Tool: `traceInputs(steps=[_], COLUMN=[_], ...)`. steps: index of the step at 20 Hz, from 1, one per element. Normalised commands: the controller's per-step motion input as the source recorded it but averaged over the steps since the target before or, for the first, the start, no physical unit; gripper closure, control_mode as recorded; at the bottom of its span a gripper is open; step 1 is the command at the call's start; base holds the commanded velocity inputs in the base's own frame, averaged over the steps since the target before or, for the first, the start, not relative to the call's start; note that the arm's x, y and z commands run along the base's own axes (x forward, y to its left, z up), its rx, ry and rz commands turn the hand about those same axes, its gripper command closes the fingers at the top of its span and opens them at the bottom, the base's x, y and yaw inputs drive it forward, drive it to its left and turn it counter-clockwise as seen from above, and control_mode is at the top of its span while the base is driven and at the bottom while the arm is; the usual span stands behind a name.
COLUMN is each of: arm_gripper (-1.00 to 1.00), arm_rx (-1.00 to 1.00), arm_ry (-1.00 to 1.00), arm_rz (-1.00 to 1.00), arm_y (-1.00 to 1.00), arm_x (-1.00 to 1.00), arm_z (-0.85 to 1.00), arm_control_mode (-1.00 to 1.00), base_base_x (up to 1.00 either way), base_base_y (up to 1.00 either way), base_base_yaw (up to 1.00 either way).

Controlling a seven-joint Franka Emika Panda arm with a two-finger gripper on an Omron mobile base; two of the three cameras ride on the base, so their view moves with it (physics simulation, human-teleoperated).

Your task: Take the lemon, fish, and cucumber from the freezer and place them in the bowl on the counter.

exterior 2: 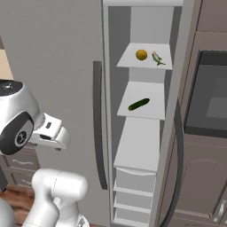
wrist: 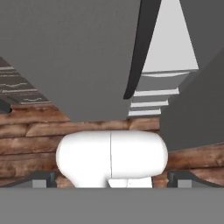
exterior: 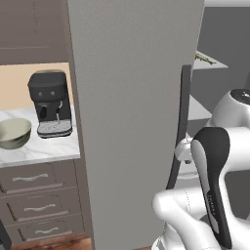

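The freezer (exterior 2: 142,146) stands open, its door swung out to the right, beside a shut broad grey door (exterior: 132,122) with a long dark handle (exterior: 183,127). On the top shelf a lemon (exterior 2: 141,54) lies beside a small fish (exterior 2: 157,58); the fish (exterior: 205,59) also shows past the door edge. One shelf lower lies the cucumber (exterior 2: 138,104). The olive-beige bowl (exterior: 13,133) sits on the marble counter (exterior: 44,152), left of the door. My gripper (wrist: 112,181) hangs low in front of the door, pointing down at the floor, open, with nothing between its fingertips (wrist: 41,179).
A black coffee machine (exterior: 49,102) stands just right of the bowl. Grey-brown drawers (exterior: 34,205) sit under the counter. A built-in oven (exterior 2: 208,97) is right of the freezer. The freezer's lower drawers (wrist: 157,87) and a wooden floor (wrist: 35,131) lie below the hand.
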Motion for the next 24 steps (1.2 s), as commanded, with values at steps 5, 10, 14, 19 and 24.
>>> traceInputs(steps=[5, 10, 14, 19, 24], arm_gripper=[-1.0, -1.0, -1.0, -1.0, -1.0], arm_rx=[0.0, 0.0, 0.0, 0.0, 0.0], arm_ry=[0.0, 0.0, 0.0, 0.0, 0.0], arm_rz=[0.0, 0.0, 0.0, 0.0, 0.0], arm_y=[0.0, 0.0, 0.0, 0.0, 0.0], arm_x=[0.0, 0.0, 0.0, 0.0, 0.0], arm_z=[0.0, 0.0, 0.0, 0.0, 0.0], arm_control_mode=[1.0, 1.0, 1.0, 1.0, 1.0], base_base_x=[0.14, 0.28, 0.26, 0.34, 0.49], base_base_y=[-0.43, -0.47, -0.43, -0.24, -0.01], base_base_yaw=[0.0, 0.0, 0.0, 0.0, 0.0])
